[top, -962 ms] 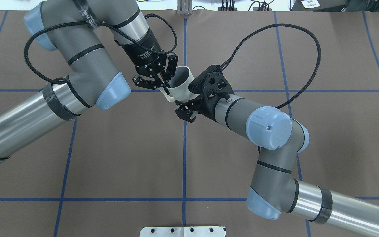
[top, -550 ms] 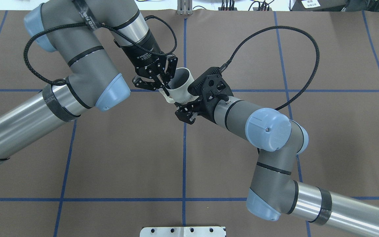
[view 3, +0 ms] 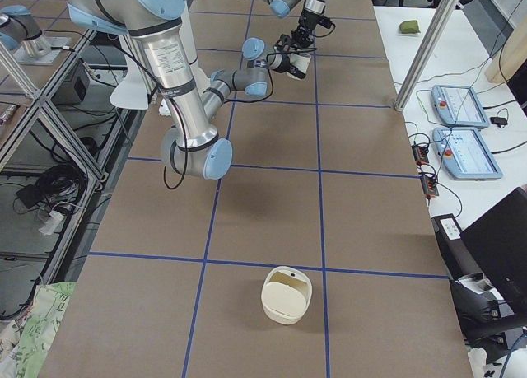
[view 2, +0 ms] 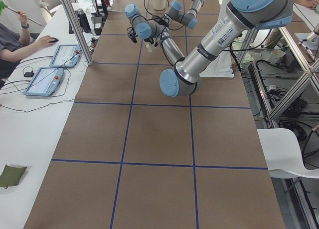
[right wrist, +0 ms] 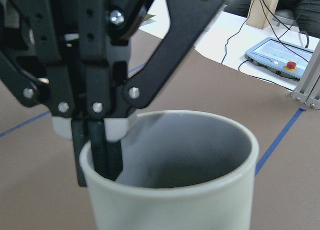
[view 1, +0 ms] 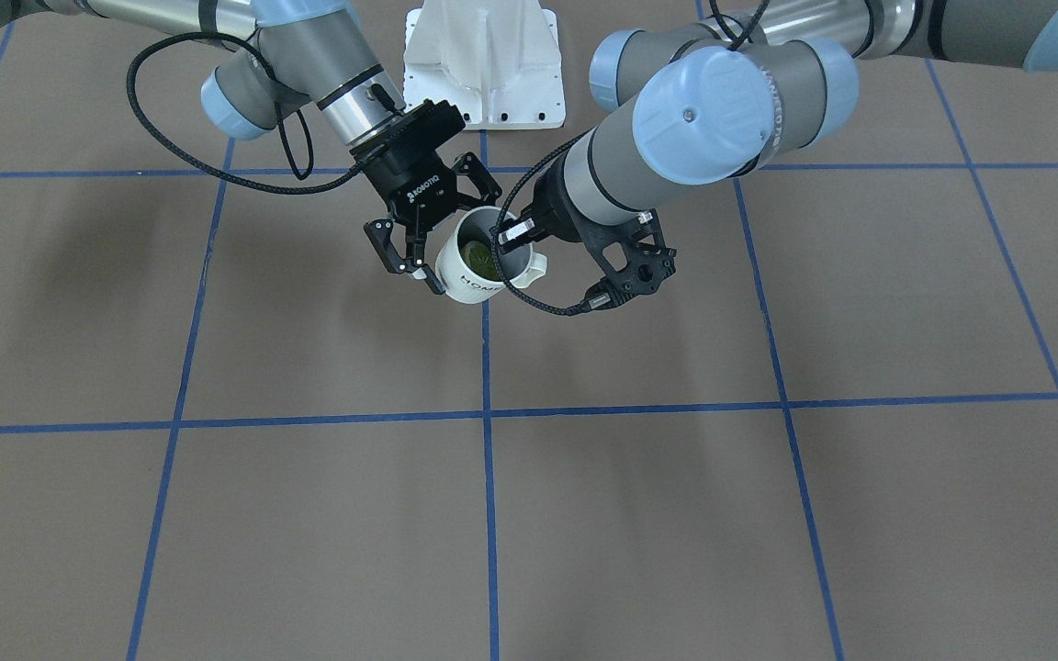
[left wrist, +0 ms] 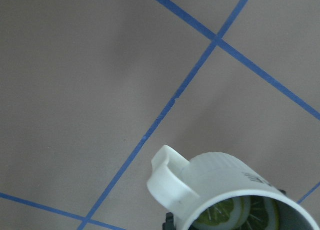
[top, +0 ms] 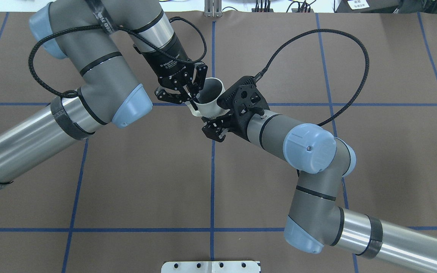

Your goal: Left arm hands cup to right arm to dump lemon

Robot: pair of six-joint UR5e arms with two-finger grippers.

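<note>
We see the white "HOME" mug (view 1: 469, 286) held in the air over the blue centre tape line (view 1: 489, 477) of the table (view 1: 309, 532), between the two arms. The left gripper (top: 194, 99) pinches the rim from above, one finger inside the wall and one outside. The right gripper (view 1: 467, 262) sits lower, its fingers spread to either side of the mug's body. We cannot tell whether its pads press the wall. The mug's long axis is near upright, with the mouth tipped slightly away from the robot's base and the handle towards the left arm's side. The lemon piece (view 1: 474, 252) lies inside at the bottom.
</note>
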